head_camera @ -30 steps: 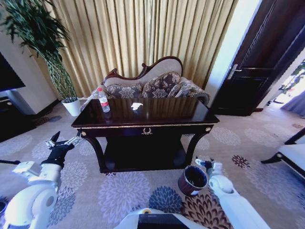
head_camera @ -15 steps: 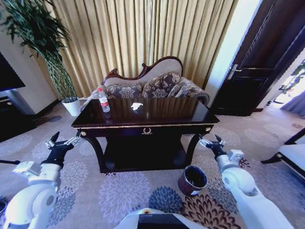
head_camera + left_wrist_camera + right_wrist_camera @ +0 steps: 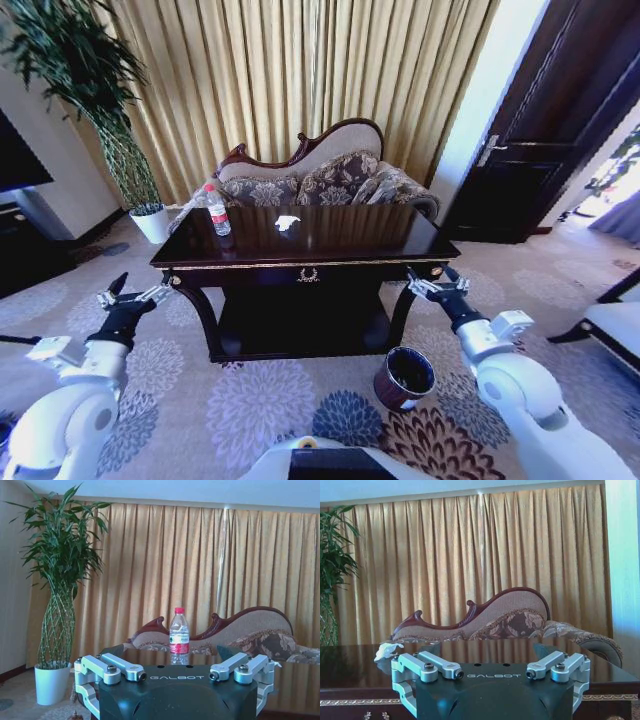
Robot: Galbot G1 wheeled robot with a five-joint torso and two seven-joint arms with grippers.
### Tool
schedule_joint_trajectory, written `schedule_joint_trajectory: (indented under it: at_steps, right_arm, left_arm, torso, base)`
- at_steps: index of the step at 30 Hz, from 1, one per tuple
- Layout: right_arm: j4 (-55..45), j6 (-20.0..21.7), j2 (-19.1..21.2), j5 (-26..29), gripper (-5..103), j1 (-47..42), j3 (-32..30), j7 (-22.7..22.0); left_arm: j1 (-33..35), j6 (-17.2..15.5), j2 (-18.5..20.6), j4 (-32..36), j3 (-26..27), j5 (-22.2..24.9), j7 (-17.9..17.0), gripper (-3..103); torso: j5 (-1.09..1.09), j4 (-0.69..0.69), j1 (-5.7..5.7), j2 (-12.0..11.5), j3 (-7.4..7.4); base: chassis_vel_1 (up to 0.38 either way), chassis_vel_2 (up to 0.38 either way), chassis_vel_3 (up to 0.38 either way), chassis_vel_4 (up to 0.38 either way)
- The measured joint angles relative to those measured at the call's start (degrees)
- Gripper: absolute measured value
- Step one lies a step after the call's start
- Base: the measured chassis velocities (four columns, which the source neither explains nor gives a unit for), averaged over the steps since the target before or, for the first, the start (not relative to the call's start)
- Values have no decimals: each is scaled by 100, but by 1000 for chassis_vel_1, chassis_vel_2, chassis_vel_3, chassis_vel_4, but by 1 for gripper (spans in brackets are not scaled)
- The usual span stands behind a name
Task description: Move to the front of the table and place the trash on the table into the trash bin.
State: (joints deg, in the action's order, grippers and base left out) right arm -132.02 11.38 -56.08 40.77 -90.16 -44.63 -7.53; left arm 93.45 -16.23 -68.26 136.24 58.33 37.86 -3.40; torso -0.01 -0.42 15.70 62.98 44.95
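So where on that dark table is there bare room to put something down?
Most of the table is bare: everything right of the paper scrap, out to the right edge. The bottle and scrap crowd the left rear part.

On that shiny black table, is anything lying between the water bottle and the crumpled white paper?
No. In the head view only bare glossy tabletop separates the clear red-capped bottle from the crumpled white paper scrap.
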Motion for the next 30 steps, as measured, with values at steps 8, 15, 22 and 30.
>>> schedule_joint_trajectory:
  at_steps: [8, 15, 22, 30]
  right_arm:
    - [148, -47, -13, -19, 100, 31, 23, 4]
    - [157, -59, -12, -22, 100, 37, 41, 11]
    - [152, -59, 8, -22, 100, 29, 50, 25]
    - [149, -46, 3, -33, 100, 22, 74, 26]
  left_arm:
    - [7, -15, -5, 58, -15, -12, -4, 100]
    - [18, -18, -3, 86, -4, -12, -7, 100]
    - [18, -26, -13, 99, -8, -16, -11, 100]
    - [15, -30, -25, 98, -7, -19, -22, 100]
  torso:
    - [0, 0, 0, 0, 0]
    - [0, -1, 0, 0, 0]
    - [0, -1, 0, 0, 0]
    - [0, 0, 0, 0, 0]
  base:
    - [0, 0, 0, 0]
    - [-8, 4, 4, -6]
    - [-52, 53, 57, -60]
    - [-62, 67, 71, -58]
